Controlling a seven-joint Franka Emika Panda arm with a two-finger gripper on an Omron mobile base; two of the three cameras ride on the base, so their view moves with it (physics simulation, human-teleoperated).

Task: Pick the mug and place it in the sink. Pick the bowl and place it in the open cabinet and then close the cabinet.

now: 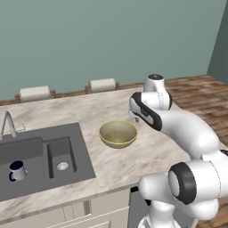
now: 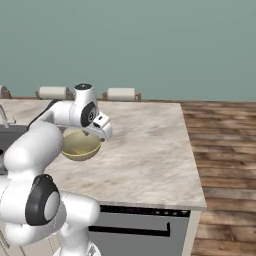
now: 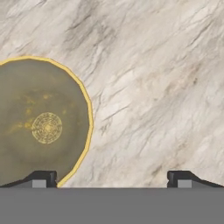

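From the left base camera, a marble counter carries the bowl, upright and empty, just right of the sink. The mug stands in the large basin, its handle hard to make out, and the basin's left side is cut off by the edge. The faucet is partly cut off too. The arm's wrist hides the pincer here; it hangs above the counter just right of the bowl.

From the right base camera, the arm covers the bowl's left part and most of the sink.

From the hand camera, the pincer looks straight down, its two fingertips spread wide apart, holding nothing. One tip overlaps the bowl's rim, the other hangs over bare marble. The bowl's left side is cut off.
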